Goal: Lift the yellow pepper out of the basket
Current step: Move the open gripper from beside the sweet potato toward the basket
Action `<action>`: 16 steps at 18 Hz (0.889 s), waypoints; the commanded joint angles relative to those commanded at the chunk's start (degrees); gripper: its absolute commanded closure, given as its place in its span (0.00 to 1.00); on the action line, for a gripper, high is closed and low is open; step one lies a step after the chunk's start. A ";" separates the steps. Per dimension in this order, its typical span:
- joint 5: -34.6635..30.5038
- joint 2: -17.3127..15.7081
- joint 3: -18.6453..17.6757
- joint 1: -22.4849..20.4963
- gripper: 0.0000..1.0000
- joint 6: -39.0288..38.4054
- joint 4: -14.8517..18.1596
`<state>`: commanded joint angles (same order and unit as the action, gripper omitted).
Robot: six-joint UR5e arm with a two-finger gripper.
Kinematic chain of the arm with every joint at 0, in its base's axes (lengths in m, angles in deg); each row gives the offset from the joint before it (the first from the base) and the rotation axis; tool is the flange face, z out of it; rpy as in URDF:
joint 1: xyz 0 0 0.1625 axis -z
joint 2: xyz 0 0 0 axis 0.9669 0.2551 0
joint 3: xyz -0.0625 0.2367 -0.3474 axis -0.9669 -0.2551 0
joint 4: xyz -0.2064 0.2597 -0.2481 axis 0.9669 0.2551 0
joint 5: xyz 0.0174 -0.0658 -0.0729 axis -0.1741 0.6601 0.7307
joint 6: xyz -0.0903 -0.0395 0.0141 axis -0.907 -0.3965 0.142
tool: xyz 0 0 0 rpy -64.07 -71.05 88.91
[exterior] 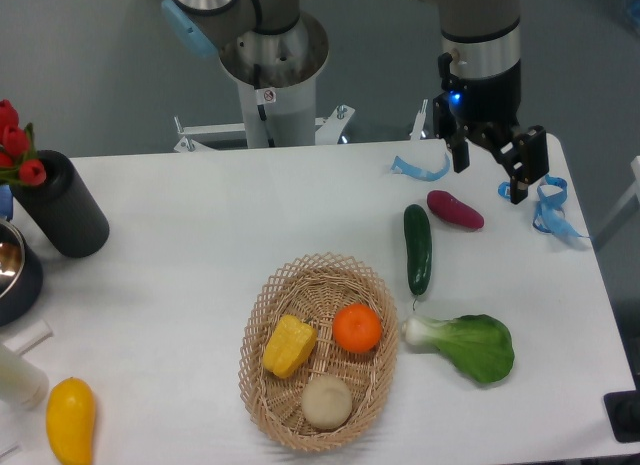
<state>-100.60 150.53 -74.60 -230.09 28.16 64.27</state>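
The yellow pepper (288,346), blocky and ridged, lies in the left half of the oval wicker basket (262,330) near the table's front. An orange (357,328) and a pale round item (327,402) share the basket with it. My gripper (490,177) hangs open at the back right of the table, well away from the basket, above a purple sweet potato (455,210). Nothing sits between its fingers.
A green cucumber (418,248) and a bok choy (470,346) lie right of the basket. A smooth yellow fruit (70,420) rests at the front left. A black cylinder with red tulips (60,205) stands at far left beside a metal bowl (12,270). Blue ribbons (552,210) lie at back right.
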 joint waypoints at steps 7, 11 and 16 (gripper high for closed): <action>0.61 0.18 -0.35 0.17 0.00 -4.10 -0.09; 5.35 -0.08 -6.92 0.26 0.00 -15.89 -11.65; 5.62 1.05 -6.86 2.37 0.00 -22.76 -12.92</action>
<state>-94.98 151.59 -81.46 -227.72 5.40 51.35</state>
